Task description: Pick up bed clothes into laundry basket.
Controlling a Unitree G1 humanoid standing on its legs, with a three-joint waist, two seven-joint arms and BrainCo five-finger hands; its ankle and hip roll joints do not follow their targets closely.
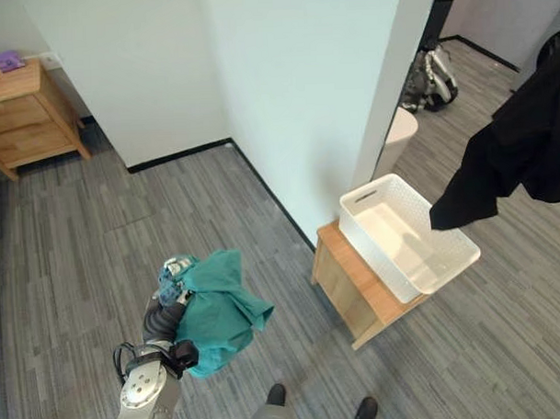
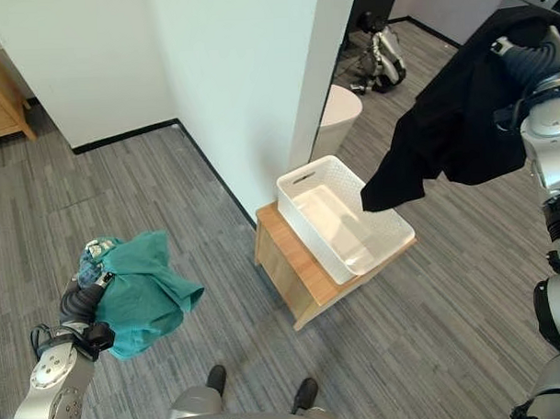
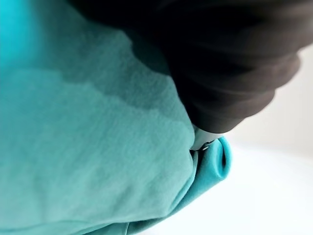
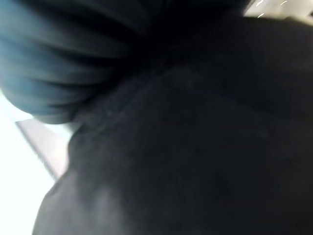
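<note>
My left hand (image 1: 174, 271) is raised at the lower left, its fingers closed in a teal cloth (image 1: 219, 313) that drapes down over the wrist; the same teal cloth (image 3: 98, 156) lies close against the hand's dark cover in the left wrist view. At the upper right my right hand (image 2: 522, 37) holds up a black garment (image 2: 452, 139), which hangs with its lower corner over the far edge of a white laundry basket (image 1: 385, 252). The basket has nothing in it and sits on a low wooden table (image 1: 354, 282).
A white wall corner (image 1: 295, 108) juts out just behind the table. A wooden dresser (image 1: 24, 113) stands at the far left, and a white round bin (image 1: 399, 132) and a backpack (image 1: 432, 75) lie beyond the wall. Grey plank floor lies between me and the table.
</note>
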